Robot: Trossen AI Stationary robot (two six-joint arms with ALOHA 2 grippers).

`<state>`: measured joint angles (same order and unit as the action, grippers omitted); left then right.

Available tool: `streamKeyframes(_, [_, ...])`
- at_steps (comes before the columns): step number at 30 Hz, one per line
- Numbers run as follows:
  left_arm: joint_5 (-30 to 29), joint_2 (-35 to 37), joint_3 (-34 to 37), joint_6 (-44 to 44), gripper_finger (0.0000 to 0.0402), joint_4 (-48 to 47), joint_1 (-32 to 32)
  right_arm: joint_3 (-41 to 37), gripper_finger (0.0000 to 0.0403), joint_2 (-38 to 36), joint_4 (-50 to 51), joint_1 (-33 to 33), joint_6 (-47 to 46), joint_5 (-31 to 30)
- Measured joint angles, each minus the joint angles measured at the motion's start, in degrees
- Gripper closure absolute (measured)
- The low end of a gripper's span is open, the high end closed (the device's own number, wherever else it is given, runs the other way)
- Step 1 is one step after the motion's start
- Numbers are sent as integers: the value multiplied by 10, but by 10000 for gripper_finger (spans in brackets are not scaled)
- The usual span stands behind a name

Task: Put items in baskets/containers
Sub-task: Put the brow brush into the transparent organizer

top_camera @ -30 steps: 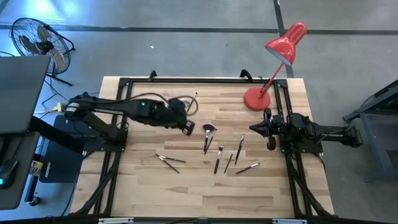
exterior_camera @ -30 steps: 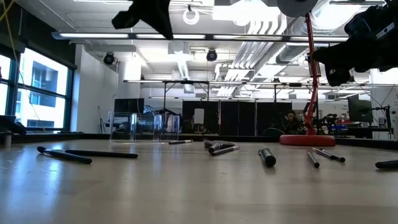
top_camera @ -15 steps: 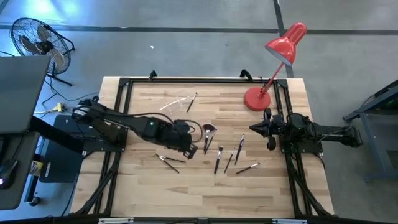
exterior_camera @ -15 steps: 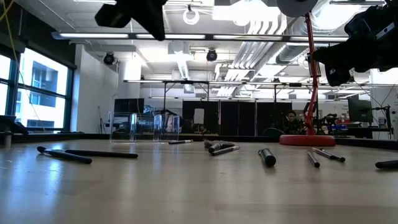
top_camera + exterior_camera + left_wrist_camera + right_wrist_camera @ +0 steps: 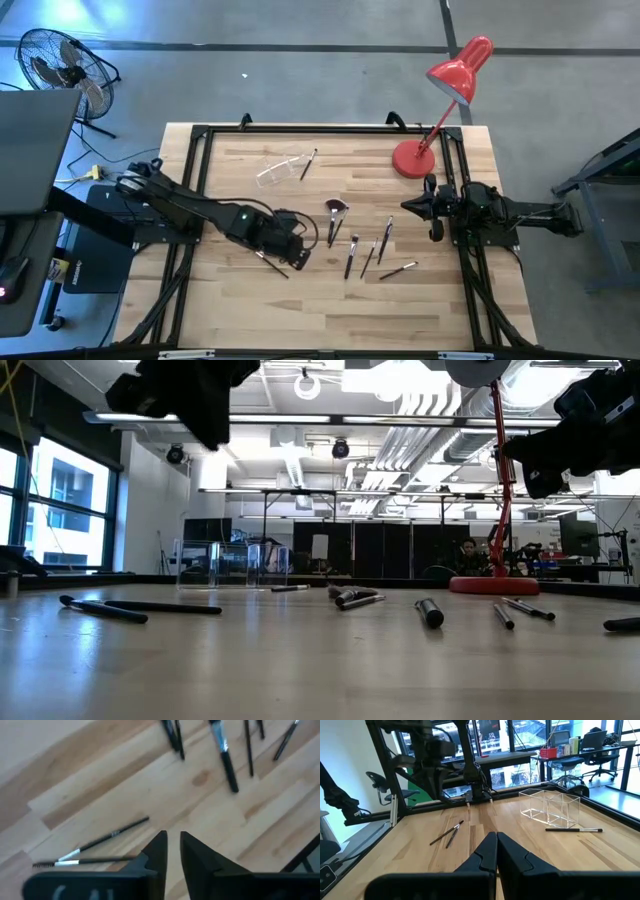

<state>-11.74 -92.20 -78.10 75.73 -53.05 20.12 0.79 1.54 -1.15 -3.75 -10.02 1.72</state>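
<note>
Brushes [image 5: 274, 258] lie under left gripper [image 5: 297, 256], mid-table.

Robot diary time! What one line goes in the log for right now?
left gripper: slightly open, empty, above pair of brushes | right gripper: shut, waiting at table's right edge | clear holder: one brush beside it

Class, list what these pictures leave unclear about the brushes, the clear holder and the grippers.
- High view: the left gripper covers part of the crossed brush pair.
- High view: whether the clear holder contains anything; too faint.
- Low view: brush tips are too small to identify.
- High view: the right gripper fingers are too small.
</note>
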Motion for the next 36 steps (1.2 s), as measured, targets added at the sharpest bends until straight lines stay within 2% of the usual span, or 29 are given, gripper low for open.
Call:
streamKeyframes(3, [20, 0, 17, -9, 308, -2, 2, 0, 402, 0, 0, 0, 0, 0])
streamKeyframes(8, [71, 0, 50, -72, 267, 0, 2, 0, 402, 0, -3, 0, -20, 0])
streamKeyframes(14, [94, 0, 110, -131, 259, 0, 2, 1, 402, 21, -85, 15, -79, 8])
streamKeyframes(16, [106, 0, 129, -157, 259, -2, 2, 14, 402, 45, -76, 31, -79, -13])
streamKeyframes(23, [149, 0, 177, -306, 259, -16, 2, 131, 403, 217, -8, 100, -44, -101])
streamKeyframes(31, [110, 0, 184, -484, 259, -79, 2, 296, 403, 427, 92, 140, -35, -154])
streamKeyframes(36, [105, 0, 221, -551, 259, -46, 2, 353, 403, 512, 95, 163, -93, -169])
